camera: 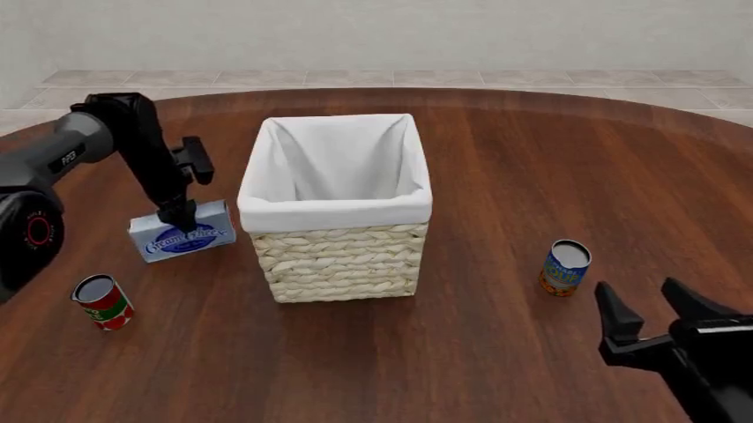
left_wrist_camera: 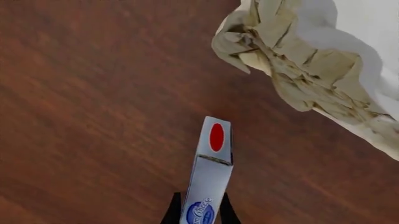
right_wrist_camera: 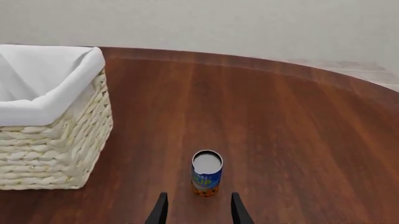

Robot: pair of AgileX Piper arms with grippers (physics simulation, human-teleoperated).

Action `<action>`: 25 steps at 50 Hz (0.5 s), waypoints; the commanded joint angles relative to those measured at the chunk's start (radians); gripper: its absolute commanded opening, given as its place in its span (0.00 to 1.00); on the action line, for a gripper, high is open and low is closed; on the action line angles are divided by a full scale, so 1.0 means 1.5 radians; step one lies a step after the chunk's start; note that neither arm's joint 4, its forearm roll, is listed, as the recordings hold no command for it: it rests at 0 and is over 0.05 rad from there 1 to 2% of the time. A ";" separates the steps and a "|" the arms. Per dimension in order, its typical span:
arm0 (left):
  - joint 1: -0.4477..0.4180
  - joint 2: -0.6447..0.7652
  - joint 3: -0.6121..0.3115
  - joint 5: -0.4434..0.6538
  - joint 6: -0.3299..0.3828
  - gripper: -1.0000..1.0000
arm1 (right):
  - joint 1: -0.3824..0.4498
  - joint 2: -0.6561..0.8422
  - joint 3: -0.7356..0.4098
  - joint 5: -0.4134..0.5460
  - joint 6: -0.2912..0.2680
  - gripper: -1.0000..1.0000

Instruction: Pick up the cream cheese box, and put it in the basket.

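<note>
The cream cheese box (camera: 182,238), pale blue-white with a dark blue oval label, is held on edge just left of the basket (camera: 335,214). My left gripper (camera: 179,217) is shut on its top edge. In the left wrist view the box (left_wrist_camera: 210,172) runs out from between the dark fingers (left_wrist_camera: 171,212), showing a red oval on its end, with the basket's wicker corner (left_wrist_camera: 299,70) off to one side. My right gripper (camera: 651,315) stands open at the near right, holding nothing.
A red can (camera: 102,301) stands at the near left, below the box. A blue-orange can (camera: 565,267) stands right of the basket, just ahead of the open right gripper (right_wrist_camera: 199,210) in its wrist view (right_wrist_camera: 206,172). The wicker wall (right_wrist_camera: 56,149) shows there too.
</note>
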 commanded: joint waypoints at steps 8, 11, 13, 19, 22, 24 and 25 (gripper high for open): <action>-0.028 -0.003 0.042 -0.011 -0.015 0.00 | 0.004 -0.084 0.000 0.078 0.005 1.00; -0.017 -0.006 0.053 -0.020 -0.005 0.00 | 0.004 -0.111 0.000 0.103 0.008 1.00; -0.021 -0.017 0.051 -0.024 -0.002 0.00 | 0.005 -0.137 0.000 0.127 0.008 1.00; -0.017 -0.065 0.063 -0.017 0.004 0.00 | 0.005 -0.157 0.000 0.144 0.014 1.00; 0.006 -0.091 0.070 -0.022 0.021 0.00 | 0.006 -0.167 0.000 0.151 0.017 1.00; 0.004 -0.108 0.070 -0.018 0.016 0.00 | 0.006 -0.204 0.000 0.185 0.019 1.00; 0.005 -0.121 0.087 -0.020 0.019 0.00 | 0.005 -0.225 0.000 0.203 0.021 1.00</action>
